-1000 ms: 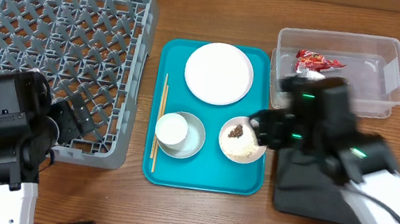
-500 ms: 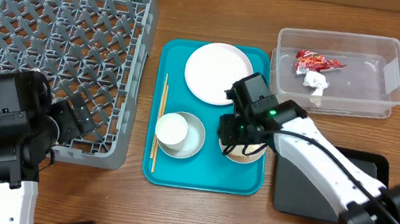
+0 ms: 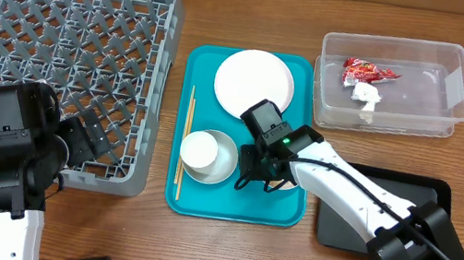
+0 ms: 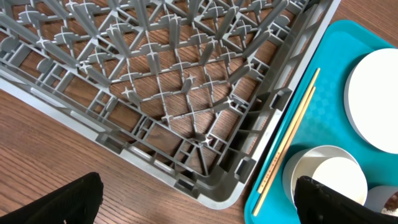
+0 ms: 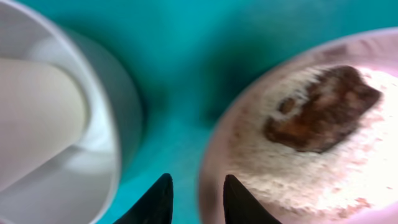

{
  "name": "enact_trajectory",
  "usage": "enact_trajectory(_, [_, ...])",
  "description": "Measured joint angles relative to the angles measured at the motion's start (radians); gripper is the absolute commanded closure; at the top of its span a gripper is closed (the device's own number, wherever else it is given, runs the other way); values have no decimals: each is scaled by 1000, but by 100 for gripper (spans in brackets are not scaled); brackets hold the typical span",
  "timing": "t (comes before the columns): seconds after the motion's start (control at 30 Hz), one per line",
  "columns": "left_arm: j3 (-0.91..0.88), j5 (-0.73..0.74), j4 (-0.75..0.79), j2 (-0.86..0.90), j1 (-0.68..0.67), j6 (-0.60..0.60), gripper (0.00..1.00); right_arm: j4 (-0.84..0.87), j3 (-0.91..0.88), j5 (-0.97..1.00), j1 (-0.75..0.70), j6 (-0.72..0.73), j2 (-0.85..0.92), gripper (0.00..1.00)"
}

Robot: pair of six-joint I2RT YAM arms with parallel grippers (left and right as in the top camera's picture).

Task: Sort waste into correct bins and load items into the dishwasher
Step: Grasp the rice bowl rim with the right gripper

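From above, the grey dish rack point(image 3: 57, 56) stands on the wooden table point(image 3: 195, 246) at the left, with nothing in it. Beside it is the teal tray point(image 3: 234, 207). On the tray there are the large white plate point(image 3: 254, 84) at the far end, the wooden chopsticks point(image 3: 185, 137) along the left edge, and the grey bowl point(image 3: 225, 159) with the white cup point(image 3: 200, 149) inside it. The right hand point(image 3: 256, 169) is low over the tray, just right of the bowl. The red wrapper point(image 3: 367, 71) and the white tissue point(image 3: 367, 95) lie in the clear tub point(image 3: 451, 71). The black tray point(image 3: 386, 220) is near the tub, partly under the right arm. The left hand point(image 3: 86, 140) is over the near edge of the rack.

In the left wrist view, the left hand point(image 4: 199, 205) has its fingers far apart and holds nothing. Under it are the corner of the rack point(image 4: 174, 81) and the chopsticks point(image 4: 289, 134).

In the right wrist view, the right hand point(image 5: 194, 202) has its fingers a little apart. The rim of the small white dish point(image 5: 348, 180) passes between them, and some teal shows between the outer finger and the rim. White rice grains point(image 5: 273, 168) and dark brown food bits point(image 5: 323, 112) are in the dish. The bowl point(image 5: 115, 118) is just to the left.
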Motion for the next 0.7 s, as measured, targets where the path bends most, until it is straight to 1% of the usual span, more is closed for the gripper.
enact_trajectory(0.07, [0,0,0,0,0,0,0,12,-14,16,-1,20,0,85])
enact_trajectory(0.27, [0,0,-1,0,0,0,0,26,-28,36,0,34,0,96])
enact_trajectory(0.47, [0,0,-2,0,0,0,0,-10,-12,50,0,36,-8,96])
enact_trajectory(0.7, [0,0,-2,0,0,0,0,-142,72,56,-8,40,-39,96])
